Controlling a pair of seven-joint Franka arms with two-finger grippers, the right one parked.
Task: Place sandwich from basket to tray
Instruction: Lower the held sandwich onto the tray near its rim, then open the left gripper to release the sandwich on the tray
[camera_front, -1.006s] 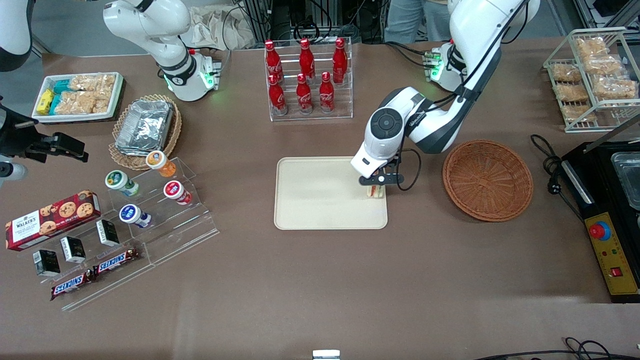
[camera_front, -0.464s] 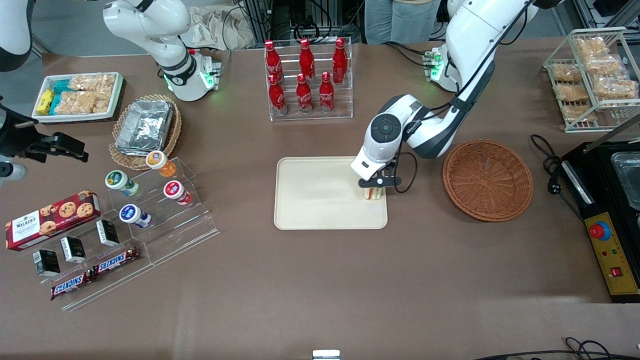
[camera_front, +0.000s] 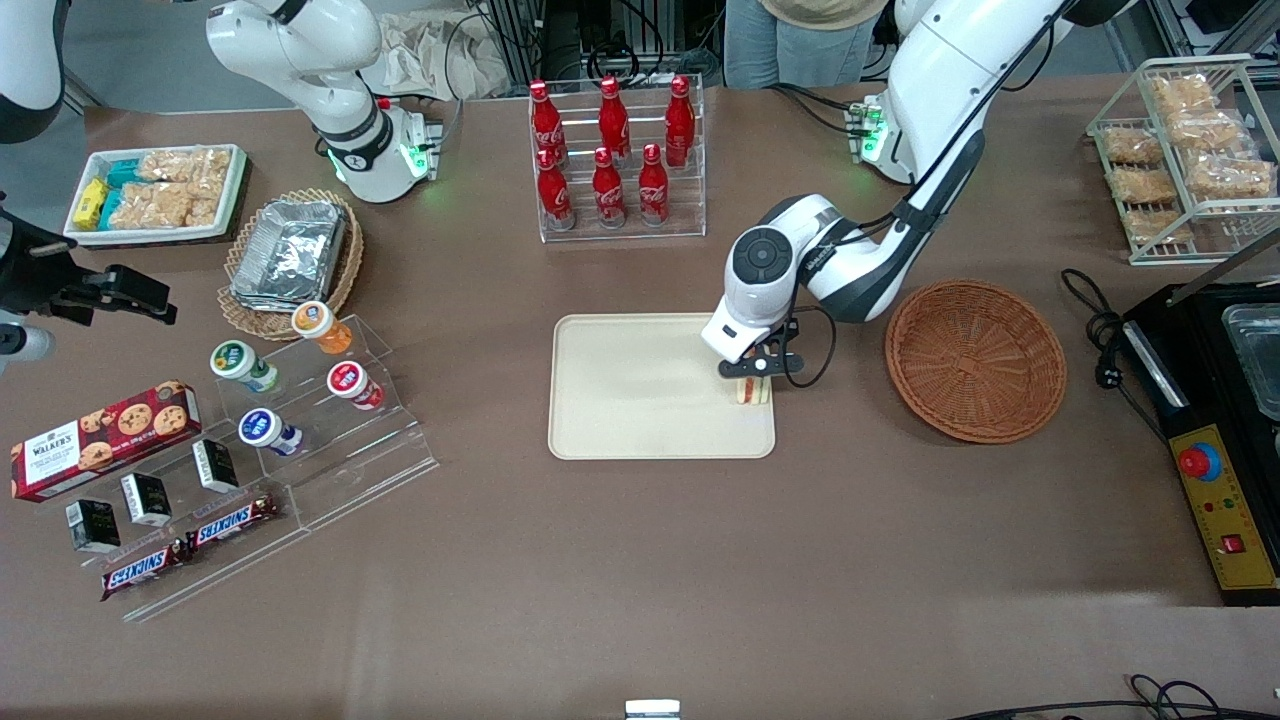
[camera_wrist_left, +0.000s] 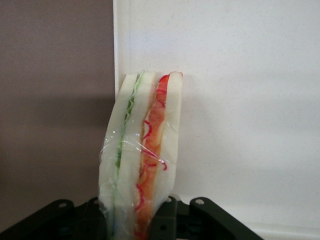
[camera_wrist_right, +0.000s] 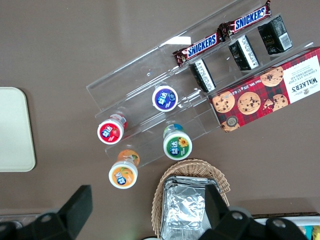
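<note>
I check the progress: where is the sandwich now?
The sandwich is held in the pincer, over the tray edge nearest the basket.

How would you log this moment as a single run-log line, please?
gripper: shut on sandwich | position: over tray edge nearest basket | basket: empty

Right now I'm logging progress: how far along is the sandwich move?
Done: the basket is empty. In hand: the gripper holds the sandwich low over the tray, near the rim nearest the basket. Left: release it and withdraw.
</note>
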